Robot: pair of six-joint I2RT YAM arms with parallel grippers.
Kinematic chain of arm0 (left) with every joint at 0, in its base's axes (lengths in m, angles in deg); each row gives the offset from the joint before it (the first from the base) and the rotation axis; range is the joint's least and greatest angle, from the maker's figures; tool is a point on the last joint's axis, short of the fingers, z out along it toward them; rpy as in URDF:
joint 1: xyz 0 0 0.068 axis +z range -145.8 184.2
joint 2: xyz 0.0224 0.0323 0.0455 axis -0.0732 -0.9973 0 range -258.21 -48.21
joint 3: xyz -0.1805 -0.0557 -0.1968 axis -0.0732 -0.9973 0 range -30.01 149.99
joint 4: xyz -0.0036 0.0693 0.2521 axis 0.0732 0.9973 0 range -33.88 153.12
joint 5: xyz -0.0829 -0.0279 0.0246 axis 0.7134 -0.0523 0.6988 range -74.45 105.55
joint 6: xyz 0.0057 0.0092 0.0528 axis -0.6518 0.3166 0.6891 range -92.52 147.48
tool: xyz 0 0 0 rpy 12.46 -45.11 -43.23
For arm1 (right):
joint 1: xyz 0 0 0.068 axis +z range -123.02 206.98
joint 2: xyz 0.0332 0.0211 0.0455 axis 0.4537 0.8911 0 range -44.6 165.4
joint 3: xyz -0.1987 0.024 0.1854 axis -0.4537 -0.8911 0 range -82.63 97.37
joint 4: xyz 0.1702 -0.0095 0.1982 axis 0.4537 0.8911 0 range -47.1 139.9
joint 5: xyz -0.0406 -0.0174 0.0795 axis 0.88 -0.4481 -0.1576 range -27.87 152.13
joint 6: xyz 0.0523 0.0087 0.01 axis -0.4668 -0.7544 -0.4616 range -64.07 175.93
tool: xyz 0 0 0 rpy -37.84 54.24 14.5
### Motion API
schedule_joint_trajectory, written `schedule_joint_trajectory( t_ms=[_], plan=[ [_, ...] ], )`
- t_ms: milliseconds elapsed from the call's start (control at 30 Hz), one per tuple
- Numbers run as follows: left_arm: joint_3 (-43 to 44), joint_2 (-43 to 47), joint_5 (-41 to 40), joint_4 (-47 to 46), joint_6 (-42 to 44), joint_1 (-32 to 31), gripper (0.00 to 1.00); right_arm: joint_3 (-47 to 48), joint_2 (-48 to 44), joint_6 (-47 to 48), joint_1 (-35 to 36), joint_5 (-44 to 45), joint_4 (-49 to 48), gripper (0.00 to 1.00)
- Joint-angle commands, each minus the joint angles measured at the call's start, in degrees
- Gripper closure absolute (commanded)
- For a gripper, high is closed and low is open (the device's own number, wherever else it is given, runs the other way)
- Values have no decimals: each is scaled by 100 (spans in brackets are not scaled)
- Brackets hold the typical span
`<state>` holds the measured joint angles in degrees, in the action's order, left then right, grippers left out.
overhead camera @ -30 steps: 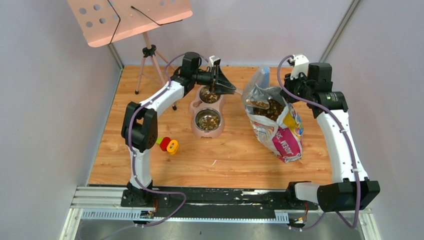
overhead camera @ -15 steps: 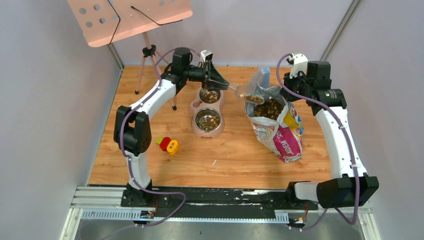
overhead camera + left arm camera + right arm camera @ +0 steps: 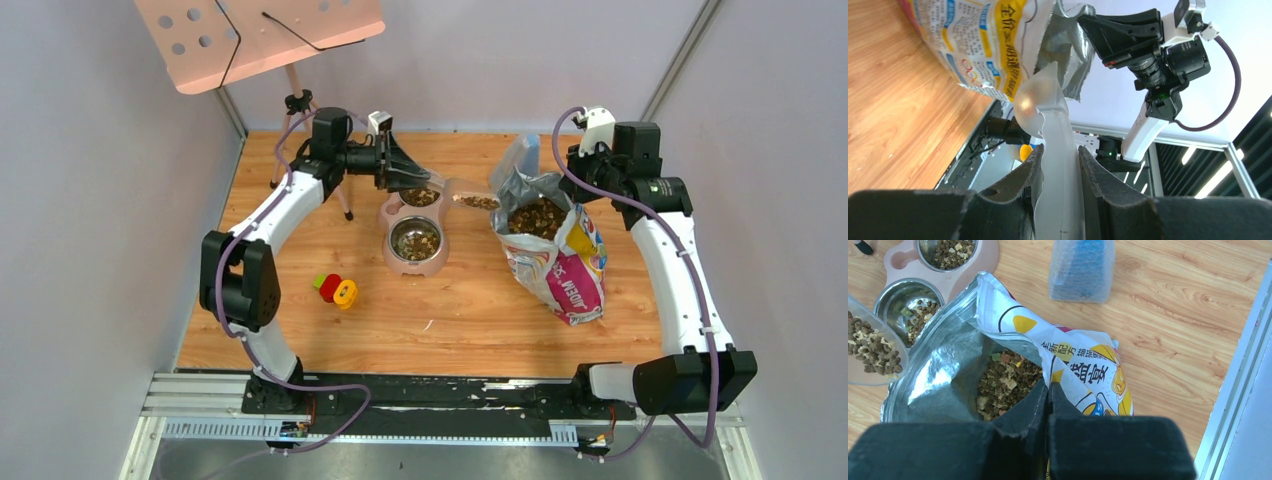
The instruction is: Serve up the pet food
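Where the arm bases meet the bottom edge of the overhead view, the wooden worktop point(image 3: 470, 310) begins, and the first thing on it is a small red-and-yellow toy point(image 3: 336, 289) left of centre. To the right stands an open printed bag point(image 3: 570, 275), white, yellow and pink; white capitals on its pink panel look like "MEOW", and the wrist views show Chinese characters, "全价" on a yellow band and larger black ones on the front. The right gripper point(image 3: 1048, 392) is pinched together on the bag's upper rim, holding the silver-lined mouth apart over the pet food point(image 3: 1007, 381) heaped inside. At centre sits a pink double feeder point(image 3: 390, 213) with two steel bowls, both holding more kibble. Just beyond, between the far bowl and the bag's mouth, a clear plastic scoop point(image 3: 470, 198) holds a small load of pellets; the left gripper point(image 3: 1057, 162) is clamped on its handle, one finger on each side. A bubble-wrapped blue item point(image 3: 1082, 267) lies behind the bag, and a pink music stand point(image 3: 258, 35) fills the upper left.
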<state>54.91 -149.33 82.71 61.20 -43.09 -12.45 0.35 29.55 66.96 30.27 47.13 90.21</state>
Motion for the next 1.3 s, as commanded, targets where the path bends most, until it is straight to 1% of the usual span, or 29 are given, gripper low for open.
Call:
schedule_joint_trajectory(
  t_ms=[0, 267, 433, 600, 633, 767, 833, 967, 1033, 1100, 1233, 1267],
  plan=[
    [-427, 526, 165, -77, 78, 359, 100, 253, 73, 84, -11, -51, -397, 100],
    [-1077, 1096, 140, -17, 138, 972, 100, 149, 43, 96, -12, -2, -435, 100],
    [-1476, 1290, 199, 153, 418, 1419, 100, 147, 32, 88, -7, -20, -477, 100],
    [-2130, 1513, 202, 65, 615, 1630, 100, 98, -6, 128, -13, -20, -477, 100],
    [-2222, 1545, 164, 33, 641, 1810, 100, 77, -26, 128, -16, -26, -485, 100],
    [-2711, 1771, -56, -54, 842, 2164, 100, 16, -56, 136, -13, -42, -495, 100],
    [-2962, 1849, -174, -68, 1008, 2296, 100, 0, -63, 145, -13, -59, -495, 100],
    [-3191, 1919, -358, -55, 1249, 2404, 100, -12, -71, 137, -18, -81, -507, 100],
    [-3207, 1902, -443, 27, 1446, 2415, 100, -28, -91, 128, -12, -86, -522, 100],
    [-3137, 1870, -612, 319, 1837, 2412, 100, -46, -117, 128, -15, -77, -536, 100],
    [-2903, 1817, -1176, 1062, 2932, 2411, 100, -95, -207, 153, -14, -23, -542, 100],
    [-2876, 1799, -1290, 1196, 3030, 2411, 100, -110, -227, 166, -19, -8, -547, 100]
  ],
)
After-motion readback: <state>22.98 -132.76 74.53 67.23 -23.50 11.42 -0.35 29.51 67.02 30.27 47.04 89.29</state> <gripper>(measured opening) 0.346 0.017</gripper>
